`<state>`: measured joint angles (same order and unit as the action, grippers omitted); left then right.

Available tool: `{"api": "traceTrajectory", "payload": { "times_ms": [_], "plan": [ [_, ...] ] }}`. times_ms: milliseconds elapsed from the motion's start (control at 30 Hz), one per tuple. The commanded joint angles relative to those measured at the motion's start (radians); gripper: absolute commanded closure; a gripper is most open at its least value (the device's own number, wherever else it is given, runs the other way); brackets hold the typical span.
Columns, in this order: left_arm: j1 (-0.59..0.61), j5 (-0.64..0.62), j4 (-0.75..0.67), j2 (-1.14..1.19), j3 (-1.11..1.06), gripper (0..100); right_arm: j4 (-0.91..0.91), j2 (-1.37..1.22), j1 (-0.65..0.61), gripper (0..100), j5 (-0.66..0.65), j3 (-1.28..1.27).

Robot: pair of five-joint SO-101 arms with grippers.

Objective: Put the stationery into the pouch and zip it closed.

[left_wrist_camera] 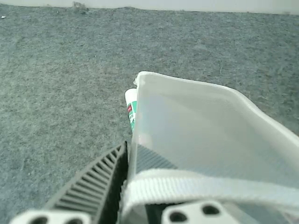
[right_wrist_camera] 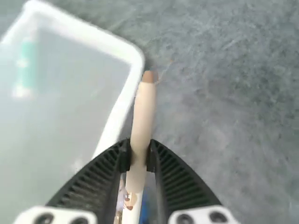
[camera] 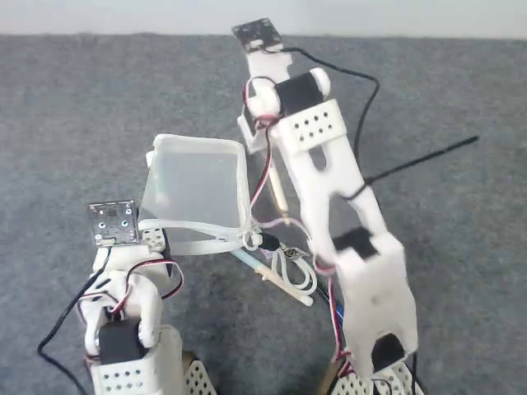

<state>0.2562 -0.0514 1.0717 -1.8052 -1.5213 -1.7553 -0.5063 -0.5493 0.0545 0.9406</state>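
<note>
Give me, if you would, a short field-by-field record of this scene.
pouch: translucent, mouth edge gripped by the left hand
right hand: shut on a pencil, beside the pouch's rim
pen: lying on the grey mat near the pouch's mouth
green-labelled tube: at a pouch corner; inside or behind, unclear

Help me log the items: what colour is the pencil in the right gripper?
Pale beige pencil with a brown end; the right wrist view shows it best.
</note>
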Motion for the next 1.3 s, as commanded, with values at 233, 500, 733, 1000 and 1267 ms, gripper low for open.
{"api": "traceTrajectory", "payload": {
  "times_ms": [233, 500, 733, 1000, 1267],
  "plan": [
    [0.006, 0.012, -0.012, -0.017, 0.038, 99, -0.039, 0.518, -0.137, 99.2, 0.012, -0.310],
    [0.006, 0.017, -0.009, -0.017, 0.036, 99, -0.038, 0.725, -0.226, 99.2, 0.066, -0.411],
    [0.006, 0.018, -0.012, -0.017, 0.036, 99, -0.002, 0.806, -0.272, 99.2, 0.083, -0.520],
    [0.006, 0.018, -0.011, -0.017, 0.036, 99, 0.013, 0.969, -0.320, 99.2, 0.083, -0.592],
    [0.000, 0.054, -0.008, -0.015, 0.093, 99, 0.166, 1.162, -0.318, 99.2, 0.081, -0.792]
  ]
}}
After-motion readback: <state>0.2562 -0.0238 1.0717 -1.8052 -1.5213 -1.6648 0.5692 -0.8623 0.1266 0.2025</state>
